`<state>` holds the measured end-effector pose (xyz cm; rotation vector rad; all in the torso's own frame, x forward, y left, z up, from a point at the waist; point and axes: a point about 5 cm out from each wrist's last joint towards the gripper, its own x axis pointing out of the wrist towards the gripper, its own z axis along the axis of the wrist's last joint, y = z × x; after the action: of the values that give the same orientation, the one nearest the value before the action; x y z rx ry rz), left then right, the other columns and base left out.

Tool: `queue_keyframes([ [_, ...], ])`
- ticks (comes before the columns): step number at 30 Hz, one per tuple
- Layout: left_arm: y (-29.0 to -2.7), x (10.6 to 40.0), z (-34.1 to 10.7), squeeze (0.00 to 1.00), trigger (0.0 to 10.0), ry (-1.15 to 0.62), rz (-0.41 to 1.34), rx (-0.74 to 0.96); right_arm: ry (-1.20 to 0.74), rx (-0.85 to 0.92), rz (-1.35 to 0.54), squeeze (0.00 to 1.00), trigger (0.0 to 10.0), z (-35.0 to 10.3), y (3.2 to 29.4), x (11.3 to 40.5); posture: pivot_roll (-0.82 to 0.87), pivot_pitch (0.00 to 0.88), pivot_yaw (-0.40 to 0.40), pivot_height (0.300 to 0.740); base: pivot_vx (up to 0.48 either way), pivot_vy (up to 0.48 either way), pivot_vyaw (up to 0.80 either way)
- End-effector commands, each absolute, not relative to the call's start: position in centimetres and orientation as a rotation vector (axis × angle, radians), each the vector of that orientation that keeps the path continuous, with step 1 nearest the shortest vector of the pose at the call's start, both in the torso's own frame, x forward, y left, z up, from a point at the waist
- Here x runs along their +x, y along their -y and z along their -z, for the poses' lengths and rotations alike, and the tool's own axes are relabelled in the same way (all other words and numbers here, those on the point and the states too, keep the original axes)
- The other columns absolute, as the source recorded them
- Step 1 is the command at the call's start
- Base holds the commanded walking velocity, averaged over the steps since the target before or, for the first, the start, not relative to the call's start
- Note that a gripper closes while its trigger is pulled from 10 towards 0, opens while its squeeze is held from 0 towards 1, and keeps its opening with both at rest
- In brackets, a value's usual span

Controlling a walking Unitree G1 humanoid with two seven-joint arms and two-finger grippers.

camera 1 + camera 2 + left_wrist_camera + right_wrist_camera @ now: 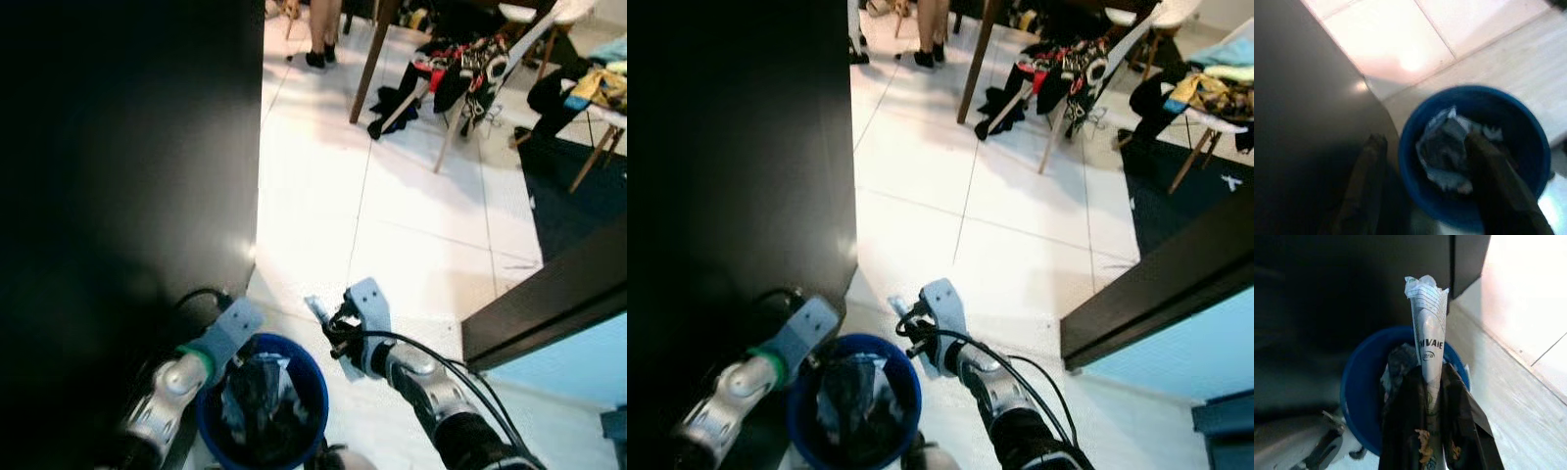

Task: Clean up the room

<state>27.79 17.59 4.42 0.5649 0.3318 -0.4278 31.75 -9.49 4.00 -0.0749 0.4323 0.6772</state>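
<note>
A blue bin (312, 384) with a dark liner and crumpled trash (1442, 152) stands on the floor right in front of me, against a black cabinet. My left gripper (1422, 139) is open and straddles the bin's rim, one finger outside by the cabinet and the other finger (1498, 191) inside over the trash. My right gripper (1427, 382) is shut on a rolled white printed paper wrapper (1426, 323), which sticks out past the fingertips. It hangs just to the right of the bin's rim, and the wrapper (316, 309) points towards the bin.
The black cabinet (118, 176) fills the left side. A dark door frame (549, 299) juts in at the right. Chairs draped with clothes (465, 69) stand at the back beside a dark rug (578, 191). A person's legs (321, 34) stand far off on the white tiles.
</note>
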Motion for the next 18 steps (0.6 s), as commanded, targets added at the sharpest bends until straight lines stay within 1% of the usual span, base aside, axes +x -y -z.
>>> queue_keyframes([
  [1,-17.5,26.7,-5.2,0.0,10.0,-0.324,0.426,0.517,-0.502,-0.098,-0.691,1.0,10.0,-2.9,9.4,31.2,0.05,0.215,-0.084,0.74,0.0,0.0,0.0],
  [4,-17.4,26.3,-5.5,0.0,10.0,-0.317,0.419,0.505,-0.52,-0.104,-0.699,1.0,10.0,-2.7,9.4,31.0,0.05,0.215,-0.084,0.74,0.0,0.0,0.0],
  [5,-17.1,26.3,-5.3,0.0,10.0,-0.316,0.407,0.486,-0.492,-0.051,-0.72,1.0,10.0,-3.1,9.4,31.1,0.05,0.215,-0.084,0.74,0.0,0.0,0.0],
  [7,-17.1,26.3,-5.3,0.0,10.0,-0.316,0.407,0.486,-0.492,-0.051,-0.72,1.0,10.0,-3.1,9.4,31.1,0.05,0.215,-0.084,0.74,0.0,0.0,0.0],
  [9,-17.0,26.4,-5.1,0.0,10.0,-0.315,0.403,0.483,-0.473,-0.021,-0.727,1.0,10.0,-3.4,9.5,31.1,0.05,0.215,-0.084,0.74,0.0,0.0,0.0],
  [11,-16.4,26.7,-5.3,0.0,10.0,-0.307,0.413,0.479,-0.44,0.051,-0.709,1.0,10.0,-4.0,9.9,31.5,0.03,0.21,-0.087,0.74,0.0,0.0,0.0],
  [13,-16.4,26.7,-5.3,0.0,10.0,-0.307,0.413,0.479,-0.44,0.051,-0.709,1.0,10.0,-4.0,9.9,31.5,0.03,0.21,-0.087,0.74,0.0,0.0,0.0],
  [14,-16.2,26.7,-5.5,0.0,10.0,-0.302,0.419,0.479,-0.424,0.068,-0.694,0.79,10.0,-4.2,10.3,31.7,0.03,0.21,-0.087,0.74,0.0,0.0,0.0],
  [15,-16.2,26.7,-5.5,0.0,10.0,-0.302,0.419,0.479,-0.424,0.068,-0.694,0.79,10.0,-4.2,10.3,31.7,0.03,0.21,-0.087,0.74,0.0,0.0,0.0],
  [16,-16.0,26.7,-6.0,0.0,10.0,-0.3,0.426,0.479,-0.389,0.066,-0.63,0.0,10.0,-4.6,11.2,32.1,0.02,0.207,-0.08,0.74,0.0,0.0,0.0],
  [17,-15.9,26.7,-6.3,0.0,10.0,-0.299,0.427,0.478,-0.345,0.056,-0.538,0.0,10.0,-5.0,12.7,32.5,0.02,0.207,-0.08,0.74,0.0,0.0,0.0],
  [18,-15.9,26.7,-6.3,0.0,10.0,-0.299,0.427,0.478,-0.345,0.056,-0.538,0.0,10.0,-5.0,12.7,32.5,0.02,0.207,-0.08,0.74,0.0,0.0,0.0],
])
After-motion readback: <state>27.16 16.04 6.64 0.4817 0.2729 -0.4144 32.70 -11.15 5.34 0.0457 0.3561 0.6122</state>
